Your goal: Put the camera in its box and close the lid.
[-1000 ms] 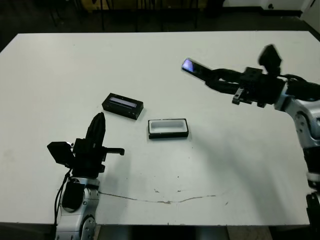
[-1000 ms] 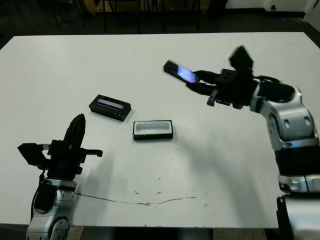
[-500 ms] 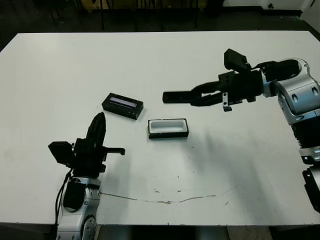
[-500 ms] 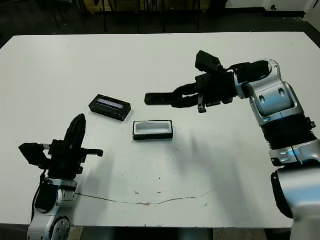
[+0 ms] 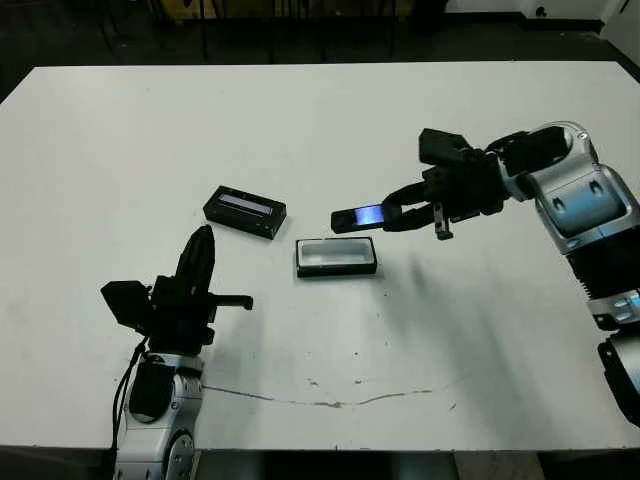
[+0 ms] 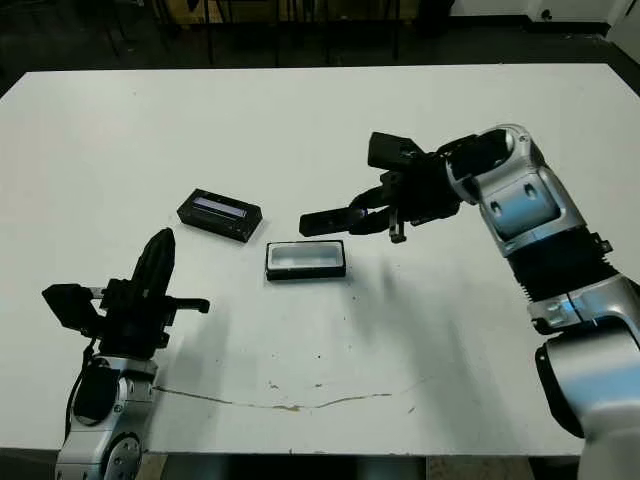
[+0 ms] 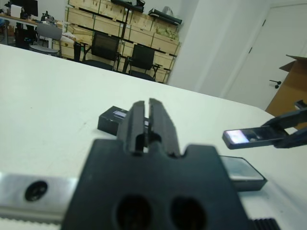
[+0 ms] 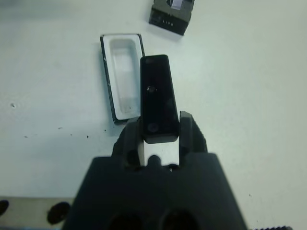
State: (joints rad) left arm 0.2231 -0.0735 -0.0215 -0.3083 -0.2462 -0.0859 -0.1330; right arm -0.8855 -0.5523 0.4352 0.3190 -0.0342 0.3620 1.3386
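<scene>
- The camera [image 5: 357,217], screen glowing, hangs in the air just above and beside the far edge of the box [image 5: 337,257], not yet inside it.
- The right gripper [image 5: 400,215] has its jaws clenched on the camera's rear end; in the right wrist view the camera overlaps one long edge of the white-lined tray and lies roughly parallel to it.
- The step in hand looks like the carry to the box; next the camera must shift sideways over the cavity, stay level, then descend.
- The lid [image 5: 245,211] lies on the surface just beyond the box, apart from it.
- The left gripper [image 5: 197,252] hovers near the front edge, jaws pressed together and empty.
</scene>
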